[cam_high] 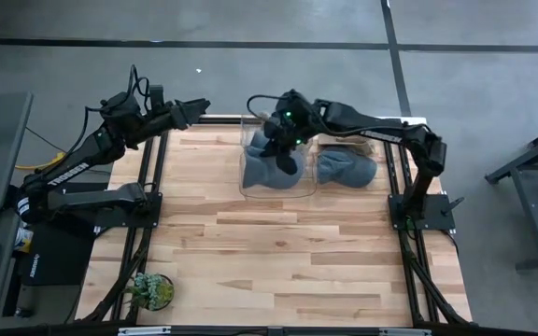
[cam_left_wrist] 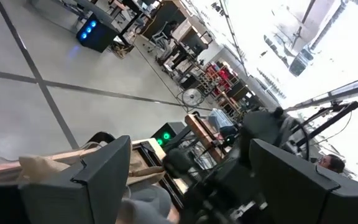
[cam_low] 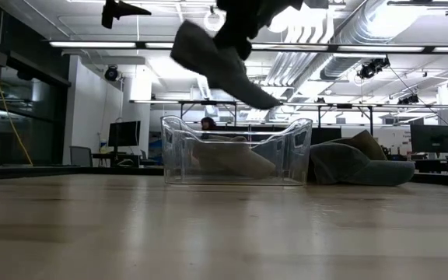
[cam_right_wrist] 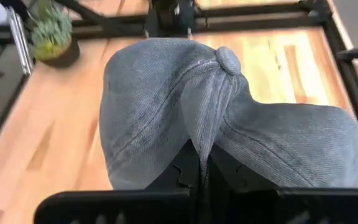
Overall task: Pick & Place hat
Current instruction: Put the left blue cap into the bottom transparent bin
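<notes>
Wooden table [cam_high: 278, 252] at the far edge: the right gripper [cam_high: 286, 140], jaws clenched on a pinched fold of the grey hat [cam_right_wrist: 229, 124], holds it above the clear bin [cam_low: 236, 152], apparently for dropping in, while the left gripper [cam_high: 194, 105] waits released at the far left.

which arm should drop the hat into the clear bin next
Right. The right gripper is already shut on the grey hat, hanging above the clear bin. The left gripper is off at the table's far-left edge, empty.
</notes>
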Motion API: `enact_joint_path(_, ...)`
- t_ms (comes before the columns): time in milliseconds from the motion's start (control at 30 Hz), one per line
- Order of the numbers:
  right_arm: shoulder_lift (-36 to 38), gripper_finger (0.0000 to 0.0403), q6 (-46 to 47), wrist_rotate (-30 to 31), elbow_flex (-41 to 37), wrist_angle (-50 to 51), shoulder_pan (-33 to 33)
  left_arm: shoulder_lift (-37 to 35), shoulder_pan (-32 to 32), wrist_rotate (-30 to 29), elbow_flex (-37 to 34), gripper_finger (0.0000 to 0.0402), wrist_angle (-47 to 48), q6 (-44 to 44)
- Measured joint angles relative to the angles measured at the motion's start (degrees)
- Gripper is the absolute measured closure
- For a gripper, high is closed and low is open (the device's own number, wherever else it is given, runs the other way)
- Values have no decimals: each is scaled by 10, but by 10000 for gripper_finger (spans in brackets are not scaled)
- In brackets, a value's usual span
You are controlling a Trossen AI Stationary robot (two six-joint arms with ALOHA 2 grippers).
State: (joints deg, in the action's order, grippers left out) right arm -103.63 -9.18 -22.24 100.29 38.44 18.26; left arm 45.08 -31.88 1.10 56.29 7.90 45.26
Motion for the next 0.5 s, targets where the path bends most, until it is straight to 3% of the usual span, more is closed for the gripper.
enact_joint_path(167, -24, 402, -36, 51, 0, 31, -4, 0, 0, 0, 0, 99, 0, 1)
enact_joint_path(500, -53, 402, -89, 91, 0, 79, -11, 0, 0, -4, 0, 99, 9, 4)
